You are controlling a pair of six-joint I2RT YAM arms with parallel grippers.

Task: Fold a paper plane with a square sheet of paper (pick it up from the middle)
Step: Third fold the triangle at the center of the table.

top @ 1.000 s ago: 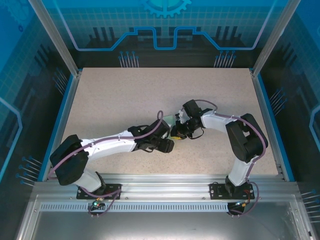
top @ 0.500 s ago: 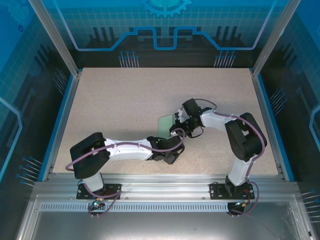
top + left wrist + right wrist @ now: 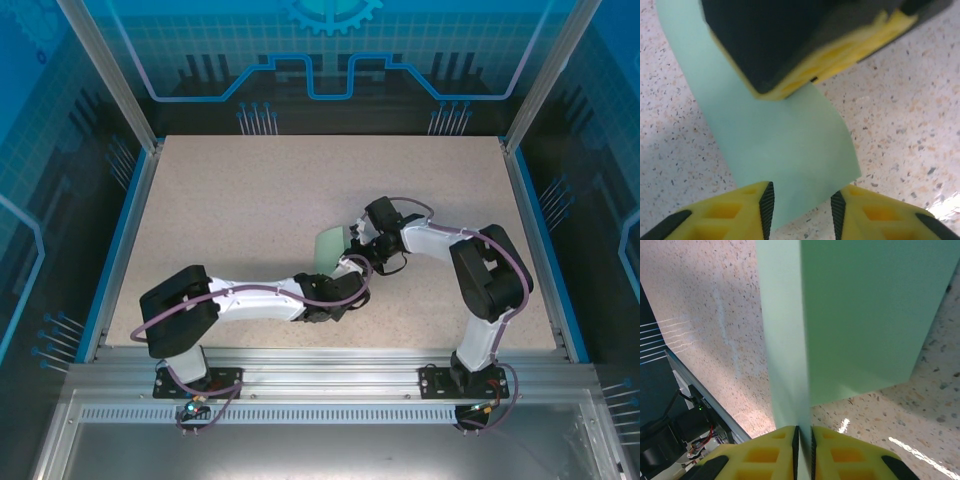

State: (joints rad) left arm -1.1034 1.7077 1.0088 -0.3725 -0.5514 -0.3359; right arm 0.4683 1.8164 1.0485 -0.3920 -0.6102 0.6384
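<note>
Speckled beige table [image 3: 250, 200] within blue-patterned panel walls [image 3: 330, 60].

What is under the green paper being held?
Under the green paper, pinched by the right gripper, speckled table shows around its edges; the patch directly beneath is covered.

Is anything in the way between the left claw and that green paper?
Nothing visible. The left gripper has its fingers apart on either side of the green paper, at its lower edge, with no object between. The right gripper is shut on the same paper.
</note>
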